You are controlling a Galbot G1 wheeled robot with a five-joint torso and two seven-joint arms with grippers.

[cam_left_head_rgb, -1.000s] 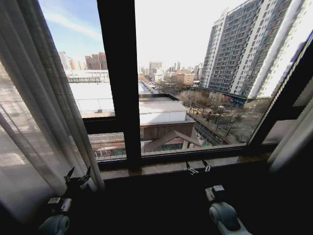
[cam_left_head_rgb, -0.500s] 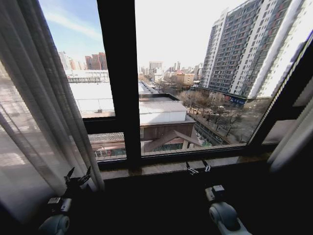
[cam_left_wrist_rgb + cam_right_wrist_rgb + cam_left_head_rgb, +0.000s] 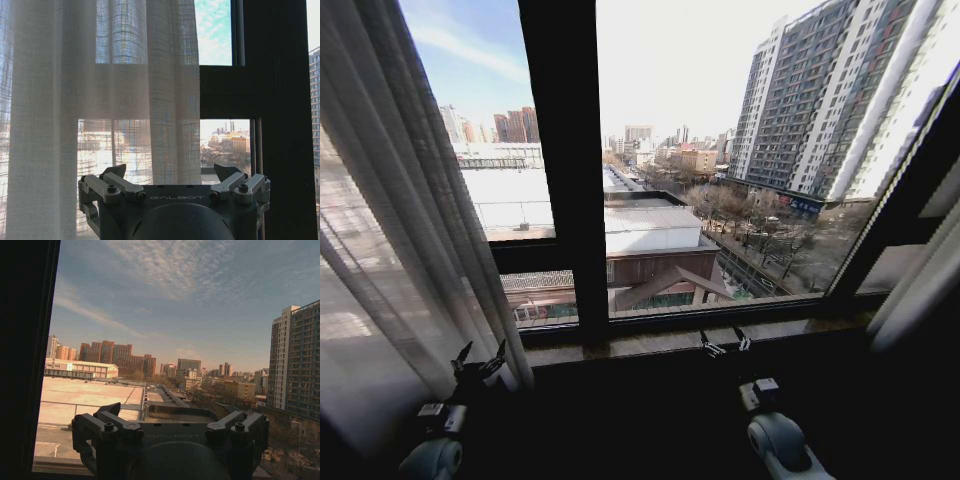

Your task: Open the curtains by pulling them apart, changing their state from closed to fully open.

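Task near complete: the curtains (image 3: 390, 230) are drawn to the frame's left and right edges, glass exposed between; left end effector (image 3: 480, 358) at lower left and right end effector (image 3: 725, 343) at lower centre both spread, holding nothing.

Right gripper facing the window glass.
The right gripper (image 3: 170, 415) points at the pane with its fingers (image 3: 107, 425) spread apart and nothing between them. A dark window frame (image 3: 25, 355) runs beside it. Beyond the glass lie a flat rooftop (image 3: 85, 395) and a high-rise (image 3: 295, 360).
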